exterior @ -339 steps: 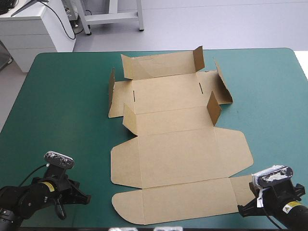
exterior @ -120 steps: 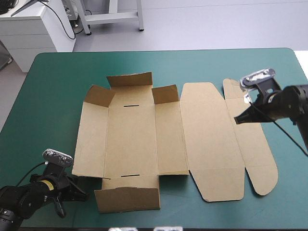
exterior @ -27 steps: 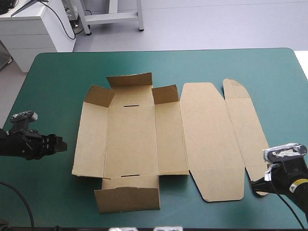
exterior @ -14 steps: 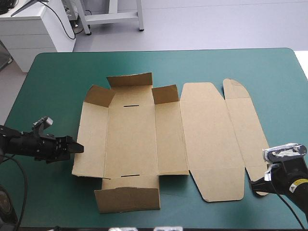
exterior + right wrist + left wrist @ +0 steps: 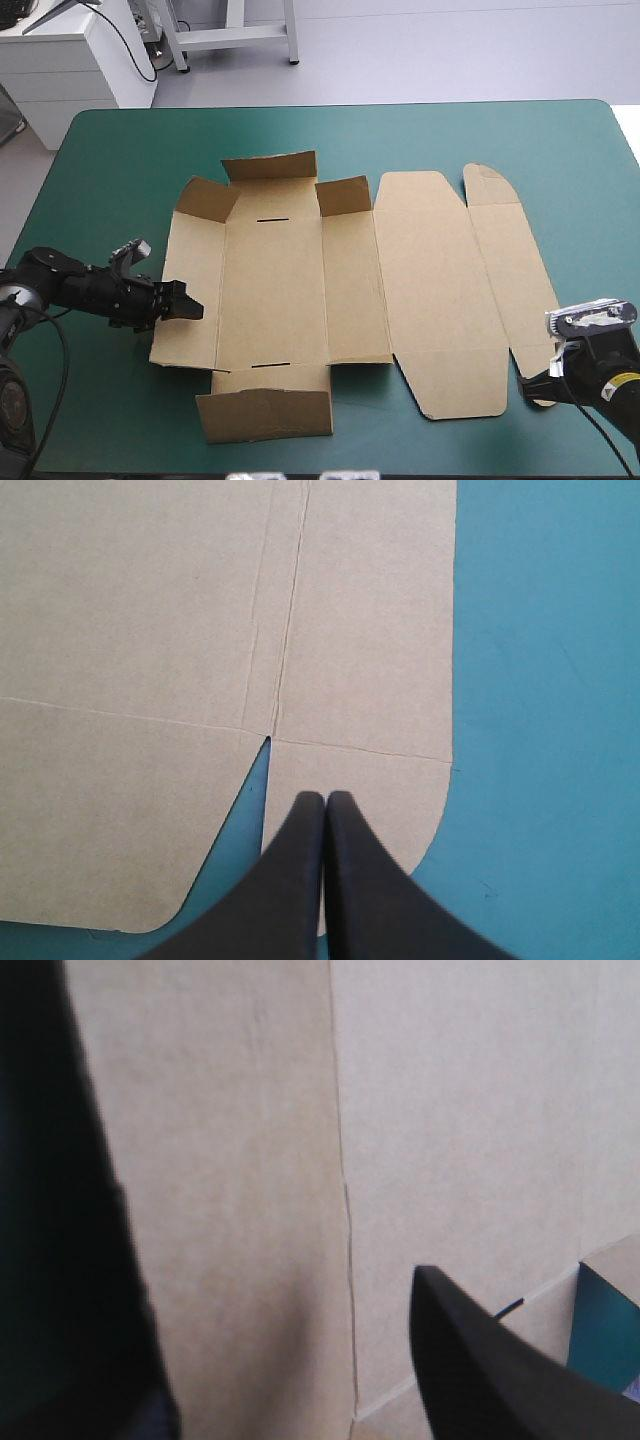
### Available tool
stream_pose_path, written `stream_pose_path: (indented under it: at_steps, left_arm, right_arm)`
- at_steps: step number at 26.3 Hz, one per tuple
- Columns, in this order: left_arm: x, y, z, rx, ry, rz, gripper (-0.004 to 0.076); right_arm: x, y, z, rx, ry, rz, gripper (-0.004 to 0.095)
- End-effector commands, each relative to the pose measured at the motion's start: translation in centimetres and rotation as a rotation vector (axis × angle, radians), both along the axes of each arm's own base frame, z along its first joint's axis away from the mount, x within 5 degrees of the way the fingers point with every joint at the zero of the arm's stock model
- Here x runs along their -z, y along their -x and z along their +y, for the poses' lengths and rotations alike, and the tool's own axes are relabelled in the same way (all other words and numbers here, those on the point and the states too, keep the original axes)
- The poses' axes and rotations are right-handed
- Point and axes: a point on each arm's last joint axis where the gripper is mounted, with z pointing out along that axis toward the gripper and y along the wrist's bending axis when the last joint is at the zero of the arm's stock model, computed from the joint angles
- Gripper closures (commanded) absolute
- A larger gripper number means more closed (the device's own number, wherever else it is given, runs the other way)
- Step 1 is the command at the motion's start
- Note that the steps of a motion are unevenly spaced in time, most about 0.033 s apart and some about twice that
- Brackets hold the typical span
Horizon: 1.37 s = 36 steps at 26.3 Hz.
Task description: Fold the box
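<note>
The brown box [image 5: 350, 290] lies as a cut sheet across the middle of the table. Short flaps stand up at its far left [image 5: 208, 199] and along its near edge [image 5: 265, 415]. My left gripper [image 5: 190, 308] reaches in low from the left, its tips at the left panel's outer edge. In the left wrist view the gripper [image 5: 260, 1290] is open, and brown board [image 5: 450, 1110] fills the space ahead. My right gripper [image 5: 530, 375] rests at the near right. It is shut, its tip [image 5: 325, 798] over the rounded corner flap [image 5: 370, 790].
Teal-green cover [image 5: 130, 180] shows all round the sheet, widest toward the far edge and the left side. To the right of the rounded flap, more teal-green cover [image 5: 550, 730] runs toward the table's right edge.
The sheet was turned a quarter turn earlier and has lain still since. My left gripper has moved right along the table to the box's left edge. The right gripper stays at the near right corner.
</note>
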Motion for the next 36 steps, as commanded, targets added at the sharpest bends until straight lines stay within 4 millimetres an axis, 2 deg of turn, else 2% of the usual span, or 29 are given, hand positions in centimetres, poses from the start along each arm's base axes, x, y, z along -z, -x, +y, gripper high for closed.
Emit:
stream_pose_path:
  at_steps: [1, 2, 3, 4, 7, 14, 18, 21, 24, 27, 30, 34, 36]
  left_arm:
    - [-0.9, -0.4, -0.4, -0.032, 0.043, -0.013, 0.0496]
    - [-0.8, -0.5, -0.3, -0.042, 0.047, -0.001, 0.0593]
    - [-0.7, -0.5, -0.4, -0.043, 0.052, 0.004, 0.0641]
    - [-0.6, -0.6, -0.4, -0.042, 0.053, 0.007, 0.0723]
    - [-0.6, -0.6, -0.4, -0.039, 0.051, 0.006, 0.0731]
    - [-1.2, -1.2, -0.7, 0.038, 0.093, -0.148, 0.0731]
    - [-2.5, -1.7, -0.7, 0.084, 0.099, -0.194, 0.0731]
    - [-5.0, -2.3, -0.7, 0.125, 0.102, -0.263, 0.0731]
    - [-8.5, -3.0, -1.2, 0.174, 0.057, -0.357, 0.0731]
    - [-12.4, -3.6, -2.4, 0.276, -0.063, -0.448, 0.0731]
    - [-16.2, -4.1, -4.6, 0.370, -0.203, -0.534, 0.0731]
    - [-21.3, -4.6, -8.2, 0.465, -0.390, -0.773, 0.0731]
    - [-22.9, -4.6, -10.0, 0.518, -0.434, -0.854, 0.0731]
  right_arm:
    - [-1.0, -0.3, -0.1, 0.003, 0.009, -0.062, 0.0929]
    - [-1.0, -0.3, -0.1, 0.004, 0.009, -0.059, 0.0929]
    - [-1.0, -0.2, -0.1, 0.004, 0.010, -0.058, 0.0929]
    - [-1.0, -0.3, -0.1, 0.004, 0.010, -0.058, 0.0929]
    - [-1.0, -0.3, -0.1, 0.004, 0.009, -0.060, 0.0929]
    - [-1.0, -0.3, -0.1, 0.001, 0.012, -0.060, 0.0929]
    - [-1.0, -0.3, -0.1, 0.001, 0.014, -0.064, 0.0929]
    - [-1.1, -0.3, -0.1, 0.001, 0.014, -0.065, 0.0929]
    - [-1.1, -0.3, -0.1, 0.001, 0.016, -0.073, 0.0929]
    - [-1.2, -0.5, -0.1, 0.000, 0.013, -0.092, 0.0929]
    - [-1.4, -0.5, -0.1, -0.001, 0.009, -0.108, 0.0929]
    - [-1.4, -0.5, -0.1, -0.001, 0.009, -0.108, 0.0929]
    - [-1.4, -0.6, -0.1, -0.001, 0.009, -0.110, 0.0929]
